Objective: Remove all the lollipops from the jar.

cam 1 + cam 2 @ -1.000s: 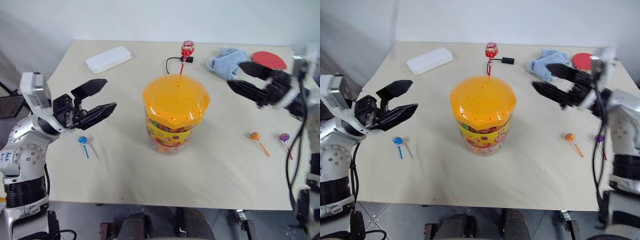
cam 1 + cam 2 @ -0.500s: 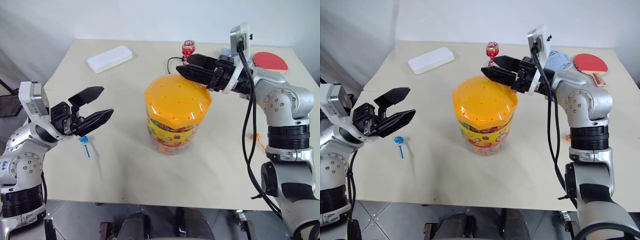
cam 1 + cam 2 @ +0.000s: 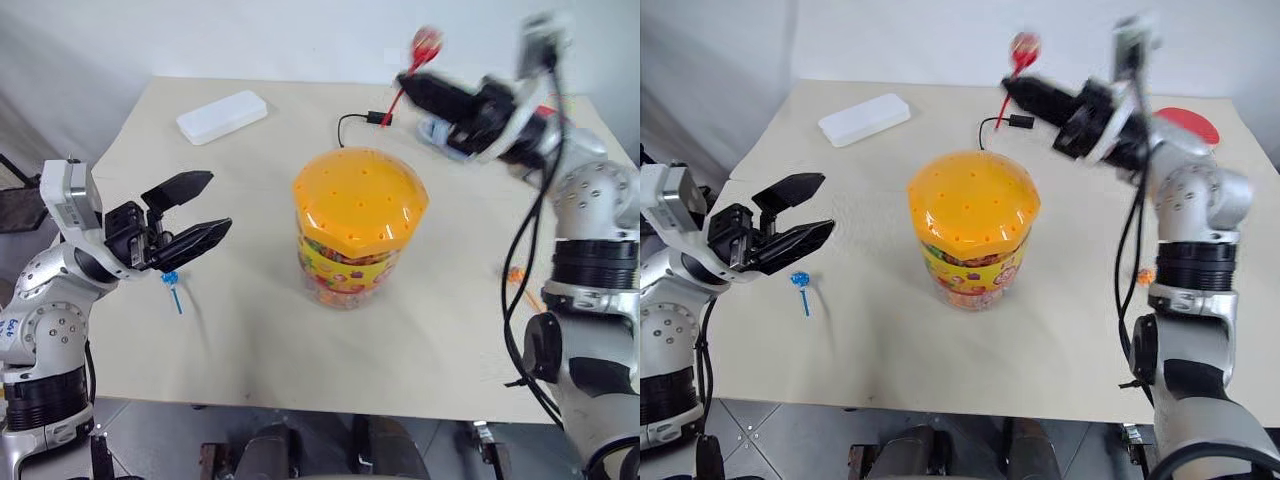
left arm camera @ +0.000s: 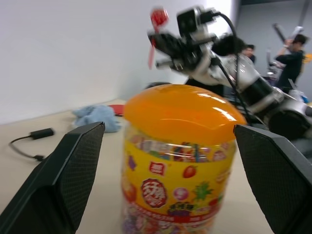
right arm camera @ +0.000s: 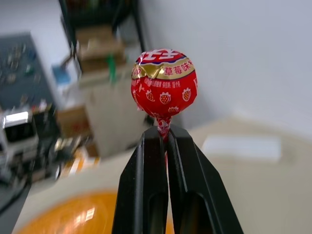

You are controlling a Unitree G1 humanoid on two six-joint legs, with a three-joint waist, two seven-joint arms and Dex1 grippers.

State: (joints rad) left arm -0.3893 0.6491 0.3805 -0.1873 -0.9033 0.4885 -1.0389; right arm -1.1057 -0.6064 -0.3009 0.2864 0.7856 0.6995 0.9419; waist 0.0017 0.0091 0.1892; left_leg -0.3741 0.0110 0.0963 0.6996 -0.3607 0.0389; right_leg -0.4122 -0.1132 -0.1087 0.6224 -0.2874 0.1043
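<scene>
The left gripper (image 3: 205, 208) hovers level, jaws spread wide, above the blue lollipop (image 3: 171, 281) on the beige surface (image 3: 240, 340). The jar (image 3: 358, 225) stands mid-surface, lid on. The right gripper (image 5: 165, 141), raised beyond it, has its jaws clamped on the red lollipop (image 5: 164, 90); an orange lollipop (image 3: 512, 273) lies behind that arm

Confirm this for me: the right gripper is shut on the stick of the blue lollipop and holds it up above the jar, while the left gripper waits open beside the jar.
Wrong colour. The right gripper is shut on the stick of the red lollipop, as the right wrist view shows. The blue lollipop lies on the table under the left gripper. The rest stands: the lollipop is held up above the jar, and the left gripper waits open beside it.
</scene>
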